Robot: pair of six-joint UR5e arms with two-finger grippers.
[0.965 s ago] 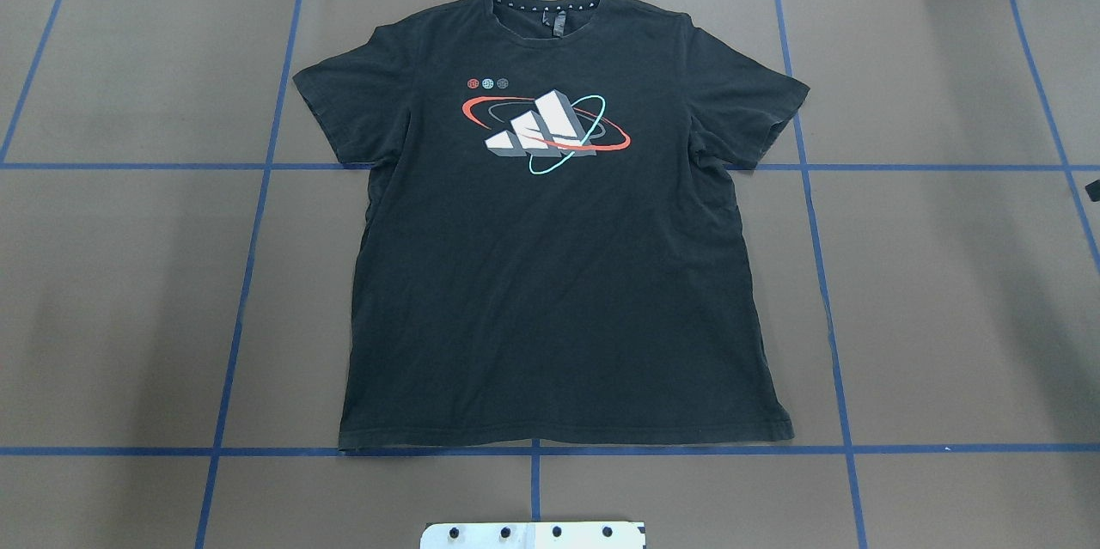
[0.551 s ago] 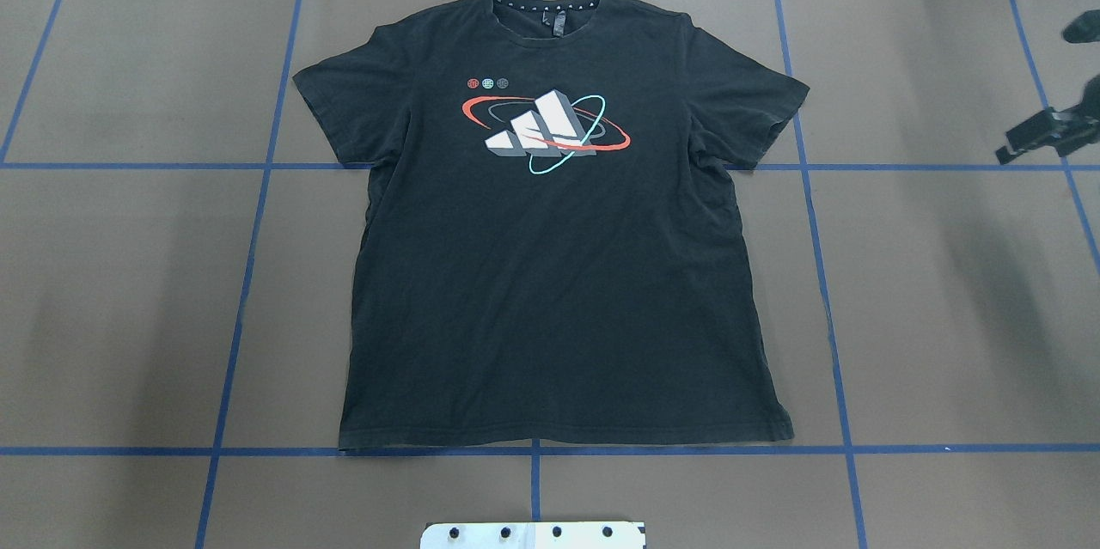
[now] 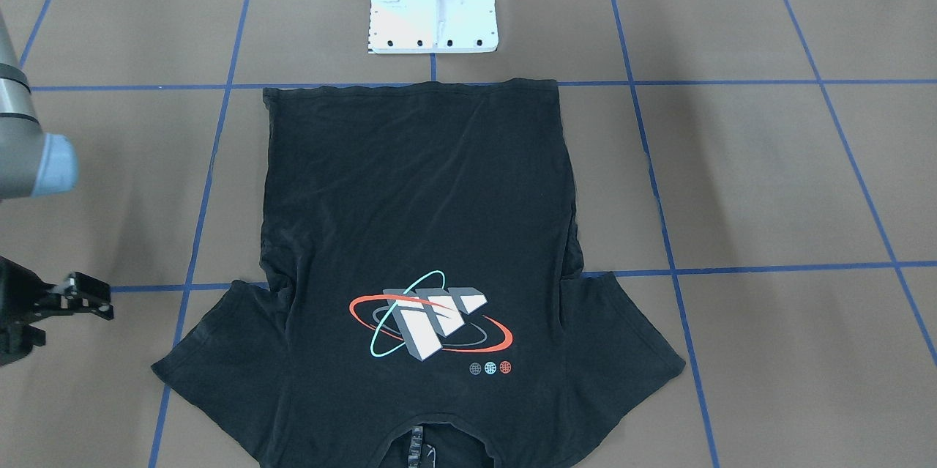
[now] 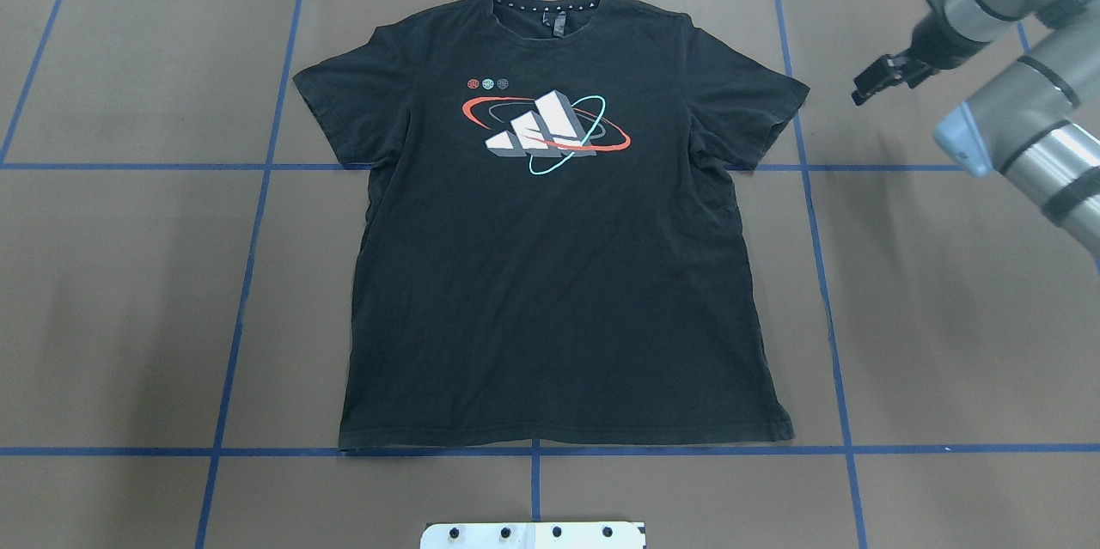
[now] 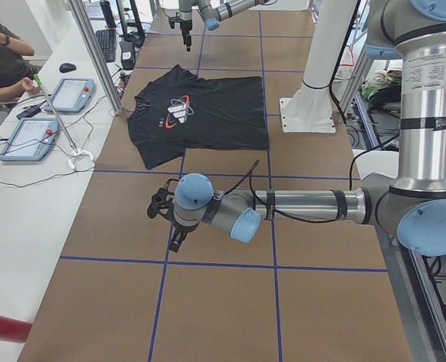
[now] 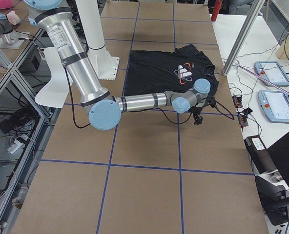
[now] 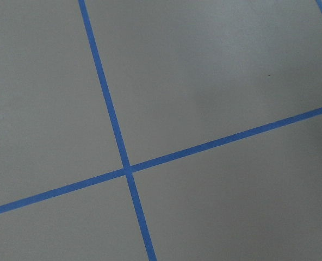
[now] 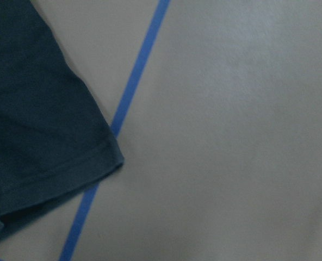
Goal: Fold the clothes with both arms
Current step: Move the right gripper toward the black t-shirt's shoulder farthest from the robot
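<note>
1 T-shirt (image 4: 559,274) is laid flat mid-frame. 2 grippers are seen: right gripper (image 4: 864,89) upper right in the top view, left gripper (image 5: 161,210) centre-left in the exterior left view; finger spacing cannot be told.

T-shirt (image 4: 559,274) flat mid-table (image 4: 129,274), hem toward the pedestal (image 4: 533,534); right pincer (image 4: 868,87) near the sleeve on the robot's right, apart.

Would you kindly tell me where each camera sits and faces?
Front-facing: across the brown table, facing the white pedestal; grey-silver right arm and its black two-finger claw at left.
Overhead: behind the pedestal, above the black logo-printed T-shirt; right arm upper right.
Left: table end; grey-silver left arm near.
Right: opposite end; right arm near.
Left wrist: down on blue tape lines; no claw.
Right wrist: down on a sleeve; no claw.
Front-facing and overhead share the T-shirt, flipped.
</note>
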